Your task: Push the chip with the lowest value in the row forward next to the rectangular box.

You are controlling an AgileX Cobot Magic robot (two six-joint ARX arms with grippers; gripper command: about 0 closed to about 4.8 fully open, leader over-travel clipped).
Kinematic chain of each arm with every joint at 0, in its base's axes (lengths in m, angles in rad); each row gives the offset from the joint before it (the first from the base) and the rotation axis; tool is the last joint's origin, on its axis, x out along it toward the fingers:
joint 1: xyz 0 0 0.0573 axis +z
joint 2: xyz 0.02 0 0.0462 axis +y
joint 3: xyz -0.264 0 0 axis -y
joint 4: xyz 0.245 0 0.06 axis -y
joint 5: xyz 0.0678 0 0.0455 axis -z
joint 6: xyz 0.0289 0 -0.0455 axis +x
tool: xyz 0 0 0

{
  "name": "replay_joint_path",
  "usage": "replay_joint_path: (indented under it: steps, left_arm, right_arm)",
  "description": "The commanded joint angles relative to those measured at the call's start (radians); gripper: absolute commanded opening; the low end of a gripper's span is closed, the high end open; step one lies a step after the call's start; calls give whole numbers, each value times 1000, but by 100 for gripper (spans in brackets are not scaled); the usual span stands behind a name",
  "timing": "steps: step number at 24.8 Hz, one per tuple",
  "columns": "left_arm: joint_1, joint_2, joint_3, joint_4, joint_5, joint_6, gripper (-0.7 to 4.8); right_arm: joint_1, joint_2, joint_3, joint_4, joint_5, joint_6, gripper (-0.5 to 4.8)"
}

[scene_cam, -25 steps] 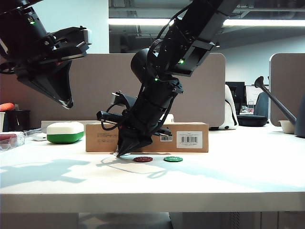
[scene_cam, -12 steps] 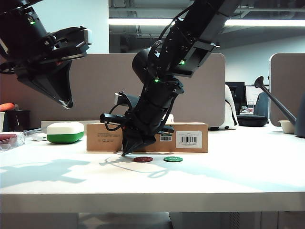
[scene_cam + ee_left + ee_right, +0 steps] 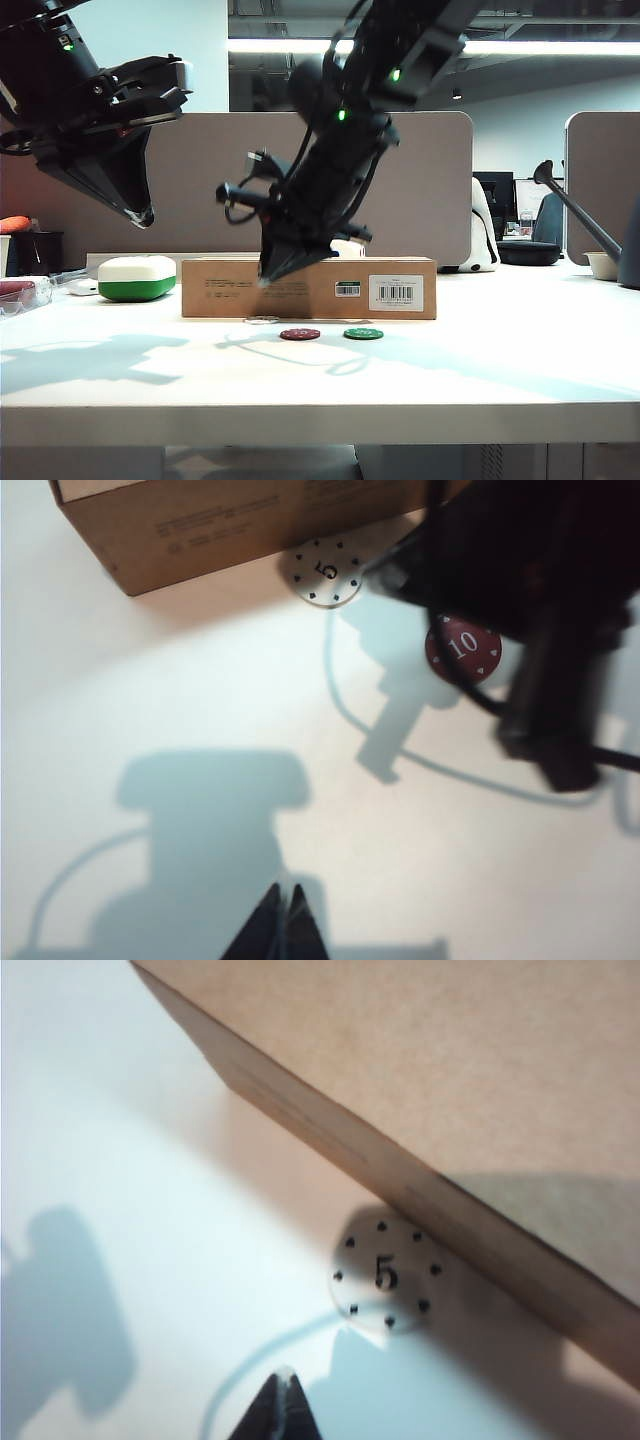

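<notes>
The white chip (image 3: 262, 320) marked 5 (image 3: 386, 1276) (image 3: 325, 572) lies flat on the table right beside the front face of the rectangular box (image 3: 308, 287) (image 3: 220, 520) (image 3: 440, 1080). The dark red chip (image 3: 300, 334) marked 10 (image 3: 462, 646) and the green chip (image 3: 363, 333) lie further forward. My right gripper (image 3: 266, 279) (image 3: 283, 1378) hangs shut and empty in the air above the white chip, in front of the box. High at the left, my left gripper (image 3: 146, 218) (image 3: 284, 892) is shut and empty.
A white-and-green rounded case (image 3: 137, 277) sits left of the box. A clear container (image 3: 22, 293) stands at the far left edge. A watering can spout (image 3: 580, 215) and a white bowl (image 3: 603, 264) are at the far right.
The right gripper has lifted from the table beside the box to above the white chip, which now shows next to the box. The left arm has not moved.
</notes>
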Motion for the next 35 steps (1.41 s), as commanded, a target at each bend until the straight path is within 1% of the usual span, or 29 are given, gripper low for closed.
replay_joint_path:
  steps: [1, 5, 8, 11, 13, 14, 17, 20, 21, 23, 28, 35]
  left_arm:
    - [-1, -3, 3, 10, 0, 3, -5]
    - [-1, -3, 3, 10, 0, 3, -5]
    - [-1, -3, 3, 10, 0, 3, -5]
    - [-1, -3, 3, 10, 0, 3, -5]
    - [-1, -3, 3, 10, 0, 3, -5]
    - [-1, -3, 3, 10, 0, 3, -5]
    - [-1, -3, 3, 10, 0, 3, -5]
    - [-1, -3, 3, 10, 0, 3, -5]
    - [-1, -4, 3, 10, 0, 3, -5]
    - [-1, -5, 3, 10, 0, 3, -5]
    - [-1, -26, 3, 10, 0, 3, -5]
    - [0, -58, 3, 9, -1, 3, -5]
  right_arm:
    - [1, -36, 1, -64, 5, 1, -9]
    - [1, -93, 0, -166, 74, -19, -9]
    - [1, -182, -6, -280, 76, -63, -9]
    - [2, -278, -62, -311, 82, -62, -9]
    - [2, -371, -138, -311, 134, -58, -9]
    - [2, -441, -202, -298, 157, -50, -9]
    - [2, -636, -390, -221, 160, 11, -9]
    - [3, -903, -623, -131, 162, 28, -9]
    - [3, -951, -660, -119, 161, 37, -9]
    - [3, -1128, -796, -76, 161, 54, -9]
    - [2, -1409, -969, -51, 191, 54, -9]
    - [2, -1715, -1131, -50, 214, 76, -9]
